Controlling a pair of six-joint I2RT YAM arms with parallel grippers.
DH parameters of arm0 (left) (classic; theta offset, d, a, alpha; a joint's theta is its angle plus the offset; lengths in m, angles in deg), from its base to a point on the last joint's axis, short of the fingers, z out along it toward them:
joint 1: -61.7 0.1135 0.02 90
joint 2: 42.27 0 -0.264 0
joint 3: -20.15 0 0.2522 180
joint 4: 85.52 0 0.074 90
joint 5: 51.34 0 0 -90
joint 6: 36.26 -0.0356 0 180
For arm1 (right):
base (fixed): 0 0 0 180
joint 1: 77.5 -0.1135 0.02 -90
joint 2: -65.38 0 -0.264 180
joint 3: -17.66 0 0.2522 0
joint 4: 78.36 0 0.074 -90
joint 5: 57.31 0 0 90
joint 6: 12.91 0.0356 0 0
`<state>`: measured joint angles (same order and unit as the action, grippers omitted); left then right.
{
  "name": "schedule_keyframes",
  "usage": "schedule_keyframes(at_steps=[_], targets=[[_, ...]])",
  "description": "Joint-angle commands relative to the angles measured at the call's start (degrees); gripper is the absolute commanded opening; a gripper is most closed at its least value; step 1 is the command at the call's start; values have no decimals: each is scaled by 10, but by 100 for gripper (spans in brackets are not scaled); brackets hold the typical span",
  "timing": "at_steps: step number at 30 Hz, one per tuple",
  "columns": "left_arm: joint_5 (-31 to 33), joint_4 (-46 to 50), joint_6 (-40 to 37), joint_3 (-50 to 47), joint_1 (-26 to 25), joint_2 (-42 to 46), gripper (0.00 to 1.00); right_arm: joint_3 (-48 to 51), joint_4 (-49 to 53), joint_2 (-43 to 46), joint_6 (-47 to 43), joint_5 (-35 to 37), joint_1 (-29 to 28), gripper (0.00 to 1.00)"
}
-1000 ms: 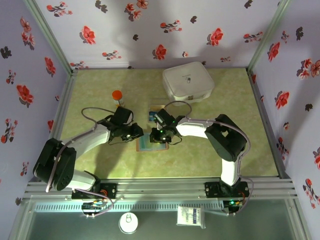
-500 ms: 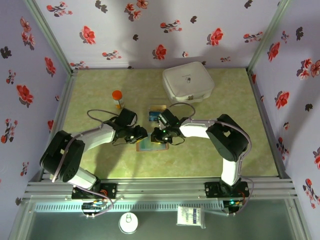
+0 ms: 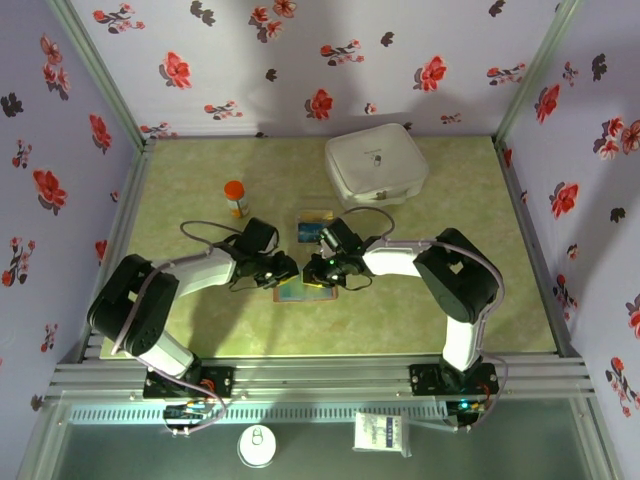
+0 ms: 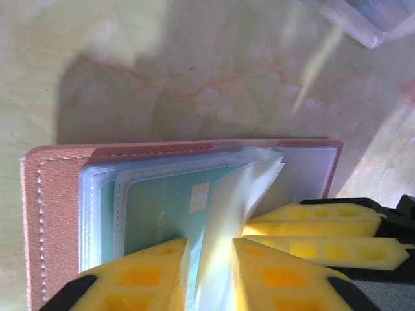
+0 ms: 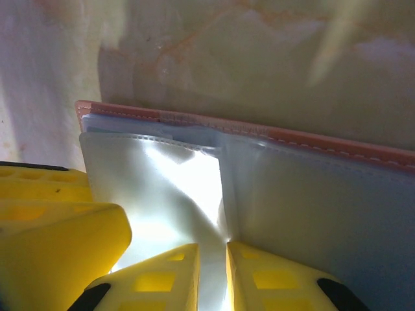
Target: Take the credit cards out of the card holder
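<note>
The tan-brown card holder [image 3: 298,291] lies open on the table between both grippers. In the left wrist view its leather cover [image 4: 55,214] frames clear sleeves, and a teal credit card [image 4: 162,210] with a chip sits inside one sleeve. My left gripper [image 4: 211,259] is closing on a clear sleeve leaf that stands up between its yellow pads. My right gripper [image 5: 213,265] is shut on the same clear sleeve leaf beside the leather edge [image 5: 324,139]. From above, the left gripper [image 3: 283,270] and right gripper [image 3: 318,270] almost touch over the holder.
A clear plastic tray [image 3: 315,228] holding a blue card sits just behind the holder; its corner [image 4: 373,23] shows top right. A white rounded case [image 3: 376,165] stands at the back, and an orange-capped bottle [image 3: 235,197] at the back left.
My left gripper has slid right onto the card holder. The right gripper has shifted slightly right, staying on the holder.
</note>
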<state>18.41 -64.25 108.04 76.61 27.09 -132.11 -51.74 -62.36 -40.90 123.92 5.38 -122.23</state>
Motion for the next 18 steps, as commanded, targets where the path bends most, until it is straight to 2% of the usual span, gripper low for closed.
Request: schedule_keyframes(at_steps=[1, 6, 12, 18], targets=[[-11, -10, 10, -6, -4, 0, 20, 16, 17, 11, 8, 13, 6, 21], [-11, 6, 8, 3, -4, 17, 18, 14, 24, 54, 3, 24, 6, 25], [-8, 28, 5, 20, -9, 34, 19, 18, 68, 114, -15, 62, 18, 26], [-6, 34, 6, 45, -24, 15, 18, 30, 111, 165, -34, 96, 37, 26]])
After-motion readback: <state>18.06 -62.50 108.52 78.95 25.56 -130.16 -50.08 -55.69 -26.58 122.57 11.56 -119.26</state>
